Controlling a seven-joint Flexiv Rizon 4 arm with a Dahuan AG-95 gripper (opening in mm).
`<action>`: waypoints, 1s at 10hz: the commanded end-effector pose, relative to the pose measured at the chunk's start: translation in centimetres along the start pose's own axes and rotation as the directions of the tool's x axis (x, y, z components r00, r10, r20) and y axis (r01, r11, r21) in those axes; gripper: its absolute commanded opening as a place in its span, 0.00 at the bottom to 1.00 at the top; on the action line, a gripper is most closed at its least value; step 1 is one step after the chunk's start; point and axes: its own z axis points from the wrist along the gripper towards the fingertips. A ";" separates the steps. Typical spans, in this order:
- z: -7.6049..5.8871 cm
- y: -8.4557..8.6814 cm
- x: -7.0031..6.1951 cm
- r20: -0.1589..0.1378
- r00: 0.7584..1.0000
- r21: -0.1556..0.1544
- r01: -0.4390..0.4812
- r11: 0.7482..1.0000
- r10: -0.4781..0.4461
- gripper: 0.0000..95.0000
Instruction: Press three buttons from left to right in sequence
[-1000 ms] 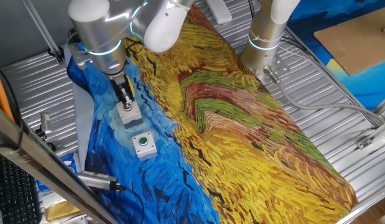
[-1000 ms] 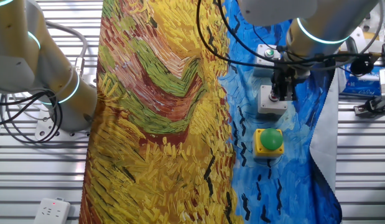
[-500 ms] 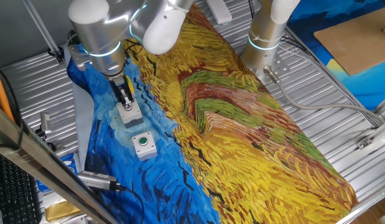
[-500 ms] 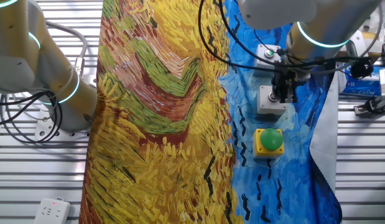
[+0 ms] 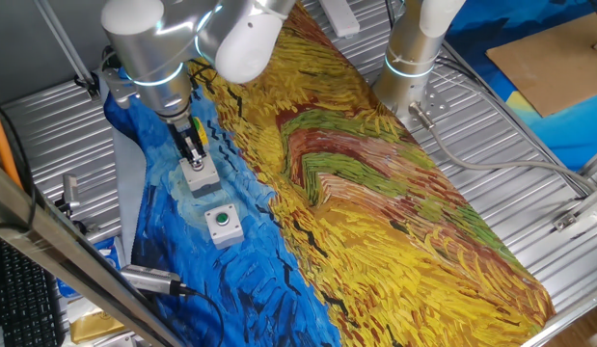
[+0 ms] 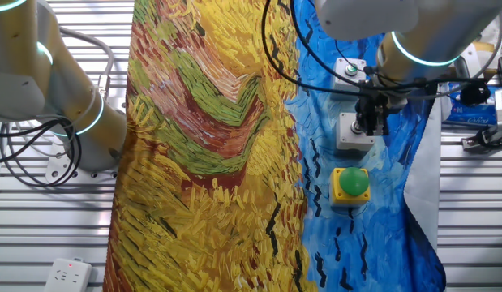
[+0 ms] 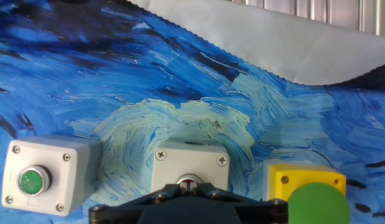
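- Since the earlier frames the arm has hardly moved, so the claw (image 5: 193,154) still stands over the grey-white box with the red button (image 5: 201,173); the boxes themselves have not shifted.
- One fixed view: the claw points straight down at the top of the middle box, its tip at or just above the button. Just beyond the claw, toward the camera, sits the grey-white box with the small green button (image 5: 222,224). Both rest on the blue part of the painted cloth (image 5: 375,193) that covers the desk. The yellow box is hidden behind the arm here.
- Other fixed view: the claw (image 6: 371,126) hangs over the middle box (image 6: 353,133). The yellow box with the big green cap (image 6: 351,184) lies just below the claw in the picture, and the small-green-button box (image 6: 349,70) lies just above it, partly covered by the arm.
- Hand view: the dark body of the claw (image 7: 189,205) fills the bottom edge. The middle box (image 7: 192,165) sits directly ahead of it, its button half covered by the claw. The small-green-button box (image 7: 40,175) is on the picture's left, the yellow box (image 7: 307,190) on the right.
- The claw is clenched.
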 end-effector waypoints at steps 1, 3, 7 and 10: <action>-1.0 0.3 0.3 -0.008 1.000 0.020 0.007 1.000 -0.007 0.00; -1.9 0.2 0.4 -0.011 1.000 0.013 0.010 1.000 -0.010 0.00; -1.6 1.0 0.0 -0.010 1.000 0.014 0.009 1.000 -0.009 0.00; -1.4 3.4 -0.6 -0.007 1.000 0.017 -0.017 1.000 0.017 0.00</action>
